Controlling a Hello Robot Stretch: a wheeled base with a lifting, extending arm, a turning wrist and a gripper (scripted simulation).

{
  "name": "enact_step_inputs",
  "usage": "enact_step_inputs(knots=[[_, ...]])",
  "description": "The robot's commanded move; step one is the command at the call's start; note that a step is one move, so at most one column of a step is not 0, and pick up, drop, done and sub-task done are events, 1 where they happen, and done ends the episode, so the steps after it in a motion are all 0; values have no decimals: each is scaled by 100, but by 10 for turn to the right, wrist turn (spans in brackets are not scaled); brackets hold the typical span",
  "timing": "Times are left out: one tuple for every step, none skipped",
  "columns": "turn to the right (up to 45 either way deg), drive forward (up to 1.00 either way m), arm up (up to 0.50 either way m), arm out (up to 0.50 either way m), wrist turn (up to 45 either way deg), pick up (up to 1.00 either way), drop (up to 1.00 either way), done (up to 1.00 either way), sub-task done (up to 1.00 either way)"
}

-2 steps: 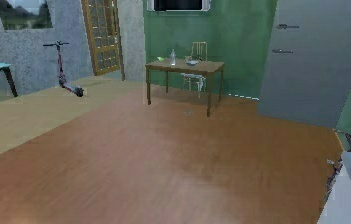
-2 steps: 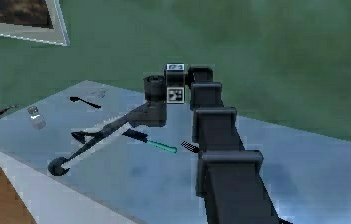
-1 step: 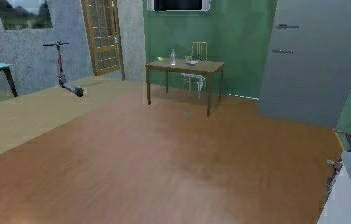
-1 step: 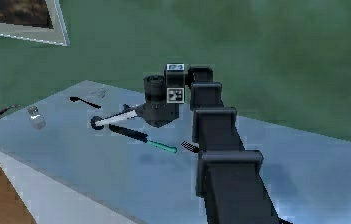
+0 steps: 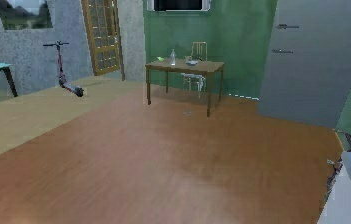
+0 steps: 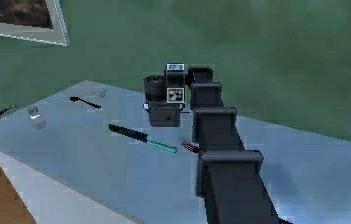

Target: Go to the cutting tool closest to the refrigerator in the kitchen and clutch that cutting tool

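Teal-bladed knife [image 6: 143, 138], grey counter [image 6: 63, 170], end effector [image 6: 153, 92] near

On the table [image 6: 73, 175], a knife [image 6: 141, 136] lies just left of the arm [image 6: 223, 150], with a fork [image 6: 190, 147] between them. The gripper [image 6: 157, 108] is behind the knife. A framed picture [image 6: 23, 18] hangs on the wall behind.

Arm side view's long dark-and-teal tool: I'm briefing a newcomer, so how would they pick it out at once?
On the grey-blue countertop below the green wall, look just left of the dark arm. A long thin tool lies flat and slanted there. Unlike the smaller all-black utensil farther left, its end nearest the arm is teal.
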Motion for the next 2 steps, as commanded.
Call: enact_step_inputs(knots=[[0,0,0,0,90,0,0,0,0],[0,0,-16,0,0,0,0,0,0]])
